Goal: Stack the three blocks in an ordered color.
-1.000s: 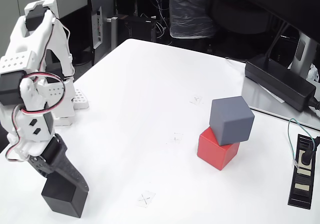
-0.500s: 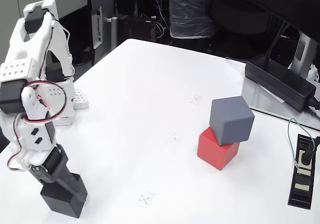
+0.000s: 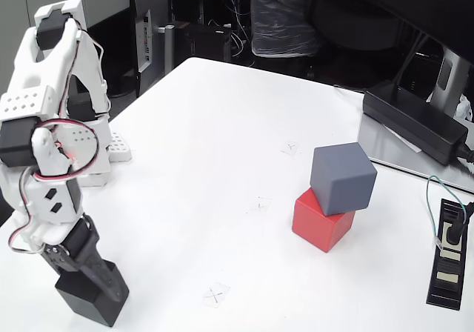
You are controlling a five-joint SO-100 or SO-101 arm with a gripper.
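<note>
The slate blue-grey block (image 3: 342, 178) sits on top of the bright red block (image 3: 320, 222), turned a little off square, at the table's right middle. The black block (image 3: 81, 307) rests on the table at the bottom left corner. My gripper (image 3: 92, 291) reaches down onto it from the white arm above, and one dark finger (image 3: 104, 279) presses along its right side. The block and the arm hide the other finger. The gripper looks shut on the black block.
A long black power brick (image 3: 415, 121) lies at the right rear on a grey sheet, with a black power strip (image 3: 448, 254) at the right edge. Small pencilled crosses (image 3: 215, 295) mark the white table (image 3: 207, 124). The arm's white base (image 3: 89, 154) stands at the left.
The gripper has sunk lower over the black block and drawn in on it. The block has slid slightly left and toward the front edge with it. The grey-on-red stack has not moved.
</note>
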